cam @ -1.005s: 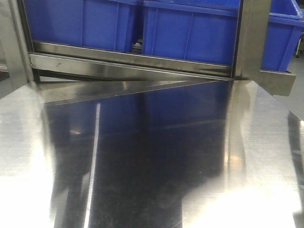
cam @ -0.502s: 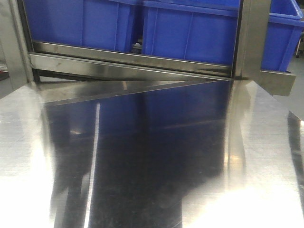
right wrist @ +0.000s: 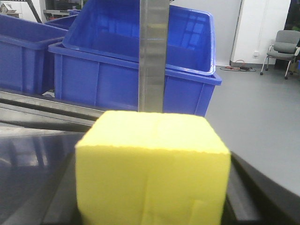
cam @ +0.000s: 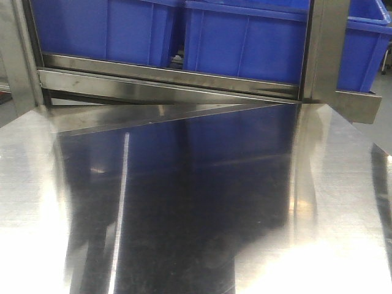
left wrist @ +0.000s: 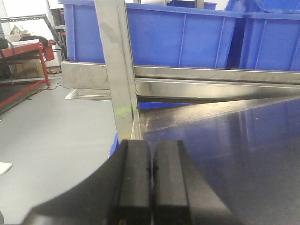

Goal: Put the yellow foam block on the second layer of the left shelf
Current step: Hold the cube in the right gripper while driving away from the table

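Right claw (right wrist: pixel 153 192) grips the yellow foam block (right wrist: pixel 152 154).
The block fills the space between its dark fingers, near the steel table (right wrist: pixel 33 178), facing a blue bin (right wrist: pixel 140 61); left claw (left wrist: pixel 151 173) is closed, empty.

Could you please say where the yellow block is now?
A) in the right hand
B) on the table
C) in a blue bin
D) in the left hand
A: the block fills the right wrist view, held in the right hand; the left hand is shut and empty.
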Available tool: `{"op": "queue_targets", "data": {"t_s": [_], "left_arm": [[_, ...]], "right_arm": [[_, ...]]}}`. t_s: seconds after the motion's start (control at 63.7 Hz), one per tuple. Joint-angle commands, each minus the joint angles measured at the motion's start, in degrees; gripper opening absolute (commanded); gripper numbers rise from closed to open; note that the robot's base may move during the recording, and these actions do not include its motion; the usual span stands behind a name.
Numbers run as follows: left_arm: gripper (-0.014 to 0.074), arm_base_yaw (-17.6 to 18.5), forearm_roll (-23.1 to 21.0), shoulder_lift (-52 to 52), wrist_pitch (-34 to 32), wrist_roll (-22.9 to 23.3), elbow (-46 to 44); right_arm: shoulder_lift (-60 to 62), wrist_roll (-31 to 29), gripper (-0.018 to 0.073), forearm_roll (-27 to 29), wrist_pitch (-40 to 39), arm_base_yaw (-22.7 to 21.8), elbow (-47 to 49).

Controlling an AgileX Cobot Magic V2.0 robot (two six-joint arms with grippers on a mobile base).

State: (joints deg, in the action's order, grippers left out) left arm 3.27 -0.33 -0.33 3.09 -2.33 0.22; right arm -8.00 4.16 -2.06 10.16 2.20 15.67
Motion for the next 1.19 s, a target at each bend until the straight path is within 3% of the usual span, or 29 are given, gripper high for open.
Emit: {"op": "queue_targets", "data": {"t_s": [0.0, 1.177], "left_arm": [[0.0124, 0.25, -0.29, -1.16, -4.73, 0.22, 1.60], [0.0124, 0.25, -0.29, -1.16, -4.73, 0.22, 1.60]], "right_arm": [[-0.60, -0.52, 0.0501, -0.70, -4.97, -0.31, 1.48], [-0.60, -0.52, 0.0501, -0.70, -4.84, -0.19, 1.48]]}}
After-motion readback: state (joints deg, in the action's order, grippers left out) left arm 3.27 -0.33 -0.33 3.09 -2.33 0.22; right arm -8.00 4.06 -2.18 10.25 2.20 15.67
